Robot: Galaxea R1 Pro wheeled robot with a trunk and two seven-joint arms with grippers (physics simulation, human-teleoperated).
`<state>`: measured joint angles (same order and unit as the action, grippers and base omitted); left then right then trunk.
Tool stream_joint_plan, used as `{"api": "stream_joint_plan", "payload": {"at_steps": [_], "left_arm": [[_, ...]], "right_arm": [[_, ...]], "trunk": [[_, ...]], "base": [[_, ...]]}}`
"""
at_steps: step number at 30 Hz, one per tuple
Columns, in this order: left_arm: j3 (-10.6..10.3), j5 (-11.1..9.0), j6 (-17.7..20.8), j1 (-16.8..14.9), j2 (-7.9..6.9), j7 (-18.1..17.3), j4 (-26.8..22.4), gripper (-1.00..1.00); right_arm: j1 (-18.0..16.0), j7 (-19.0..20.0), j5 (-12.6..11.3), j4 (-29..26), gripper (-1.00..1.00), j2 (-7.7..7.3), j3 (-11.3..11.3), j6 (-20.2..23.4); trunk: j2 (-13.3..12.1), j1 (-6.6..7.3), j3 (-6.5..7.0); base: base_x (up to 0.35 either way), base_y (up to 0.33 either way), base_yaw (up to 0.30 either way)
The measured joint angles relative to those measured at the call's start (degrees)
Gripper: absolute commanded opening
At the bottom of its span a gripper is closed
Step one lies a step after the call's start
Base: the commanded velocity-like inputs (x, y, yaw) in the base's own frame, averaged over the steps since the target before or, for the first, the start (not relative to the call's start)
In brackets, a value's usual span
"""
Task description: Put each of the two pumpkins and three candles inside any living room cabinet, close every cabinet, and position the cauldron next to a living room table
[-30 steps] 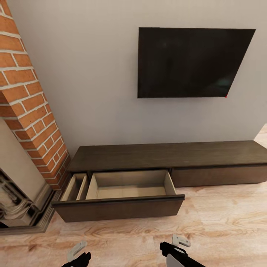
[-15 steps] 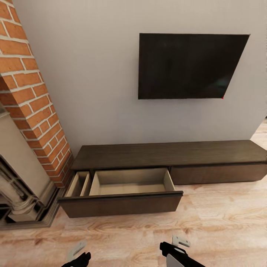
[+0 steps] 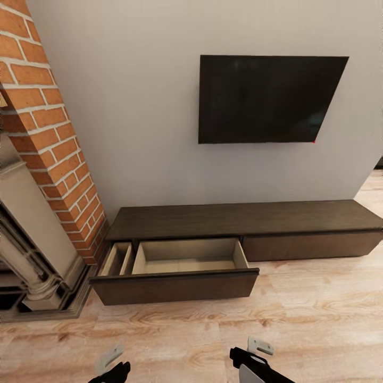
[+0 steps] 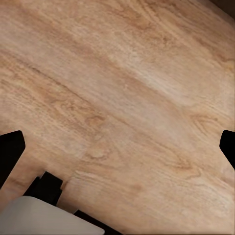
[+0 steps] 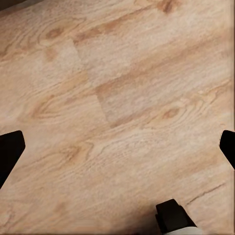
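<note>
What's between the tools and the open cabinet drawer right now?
In the head view, bare wooden floor lies between the left tool, the right tool and the pulled-out drawer of the cabinet.

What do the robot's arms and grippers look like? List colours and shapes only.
In the head view, the left gripper has a pale grey, flat finger on a black body. The right gripper matches, with a white arm casing behind it. Both wrist views show black fingers at the frame edges over the wooden floor.
</note>
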<state>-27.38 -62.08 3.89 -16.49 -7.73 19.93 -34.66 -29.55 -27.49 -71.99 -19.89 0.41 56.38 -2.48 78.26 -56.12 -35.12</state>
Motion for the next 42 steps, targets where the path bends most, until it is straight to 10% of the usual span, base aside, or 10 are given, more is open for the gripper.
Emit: {"api": "stream_joint_plan", "payload": {"at_steps": [33,42], "left_arm": [[0.23,0.3,-0.89,0.0,-0.15,1.03,3.24,1.0],[0.97,0.02,-1.23,-0.17,-2.4,0.35,7.89,1.0]], "right_arm": [[-0.02,0.15,0.42,3.55,1.0,0.14,0.06,-0.58],[-0.02,0.15,0.52,3.67,1.0,0.14,0.12,-0.62]], "trunk": [[-13.24,7.26,5.93],[-16.85,9.24,7.54]], "base": [[-0.002,0.0,0.198],[0.0,0.0,0.29]]}}
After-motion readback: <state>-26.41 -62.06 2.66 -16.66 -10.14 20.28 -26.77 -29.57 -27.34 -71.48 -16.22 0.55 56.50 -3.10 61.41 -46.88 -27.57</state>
